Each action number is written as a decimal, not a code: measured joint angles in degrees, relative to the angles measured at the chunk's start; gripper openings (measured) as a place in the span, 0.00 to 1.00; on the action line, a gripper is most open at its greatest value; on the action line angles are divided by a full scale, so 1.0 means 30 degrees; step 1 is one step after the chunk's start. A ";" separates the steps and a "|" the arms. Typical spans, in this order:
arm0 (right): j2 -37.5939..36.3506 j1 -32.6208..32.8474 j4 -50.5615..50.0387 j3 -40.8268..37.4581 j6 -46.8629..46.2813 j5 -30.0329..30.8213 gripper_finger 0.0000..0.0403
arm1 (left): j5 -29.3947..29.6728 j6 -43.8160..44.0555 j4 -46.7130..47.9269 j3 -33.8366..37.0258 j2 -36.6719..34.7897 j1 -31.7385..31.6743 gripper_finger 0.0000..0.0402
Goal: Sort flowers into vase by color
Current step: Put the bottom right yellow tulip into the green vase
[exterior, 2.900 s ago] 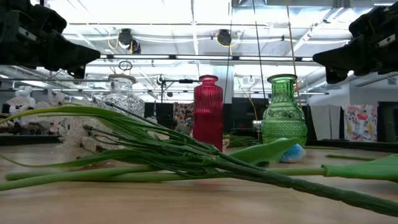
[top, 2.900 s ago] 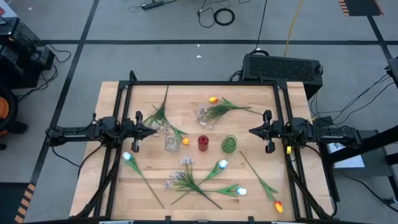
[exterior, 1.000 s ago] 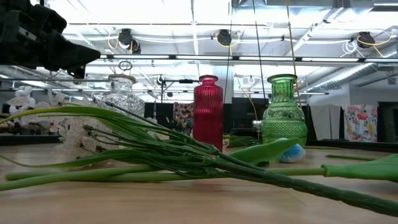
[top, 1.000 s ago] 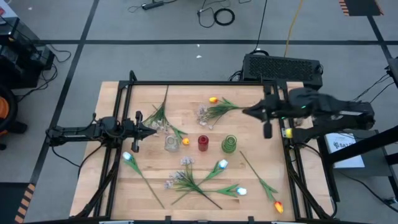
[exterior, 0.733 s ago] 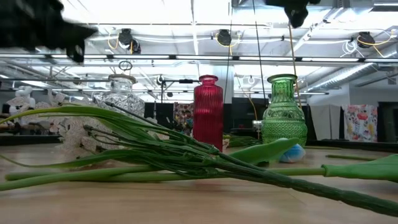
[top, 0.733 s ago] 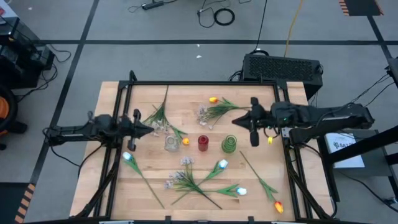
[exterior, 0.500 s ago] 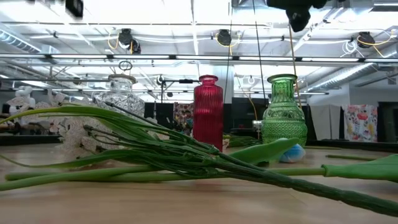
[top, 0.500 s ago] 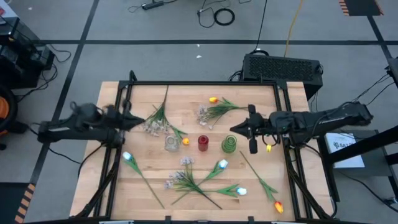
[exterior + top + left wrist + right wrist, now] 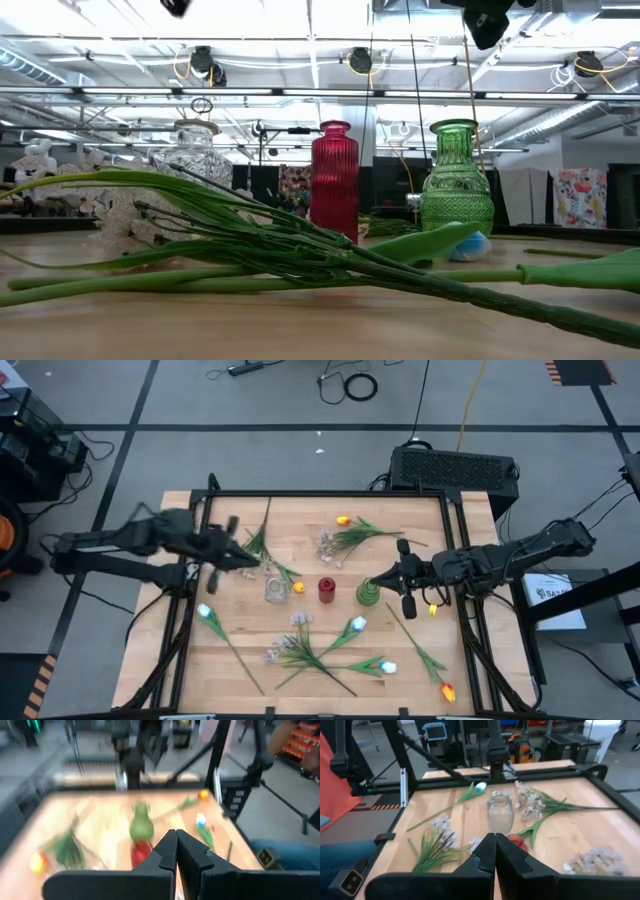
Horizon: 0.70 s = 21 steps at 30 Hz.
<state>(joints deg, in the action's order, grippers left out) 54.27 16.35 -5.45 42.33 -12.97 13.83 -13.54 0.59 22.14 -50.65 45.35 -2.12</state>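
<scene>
Wooden table (image 9: 180,660), scattered flowers (image 9: 310,652).

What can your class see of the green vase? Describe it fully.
The green vase is translucent green glass with a textured, bulbous body, ribbed neck and flared rim, best shown in the low view. It stands upright and empty near the table's middle, last in a row beside the red vase, apart from it. The shut right gripper hovers well above it, not touching as far as the frames show.
</scene>
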 joint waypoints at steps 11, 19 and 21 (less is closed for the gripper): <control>0.0607 0.2442 0.0050 0.0000 -0.1935 0.1362 0.00 | 0.6172 0.0742 -0.7554 0.3429 0.0232 0.5735 0.03; 0.0581 0.3942 -0.1010 0.0015 -0.5056 0.1407 0.00 | 1.0461 0.0637 -0.6336 0.3446 0.1671 0.8630 0.03; 0.0814 0.4237 -0.1474 0.0015 -0.5464 0.1763 0.00 | 1.0562 0.0644 -0.6386 0.3446 0.1830 0.8680 0.03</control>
<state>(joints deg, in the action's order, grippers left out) 56.71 29.06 -9.88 42.37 -29.36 19.12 18.15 2.52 2.99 -40.32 50.84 23.92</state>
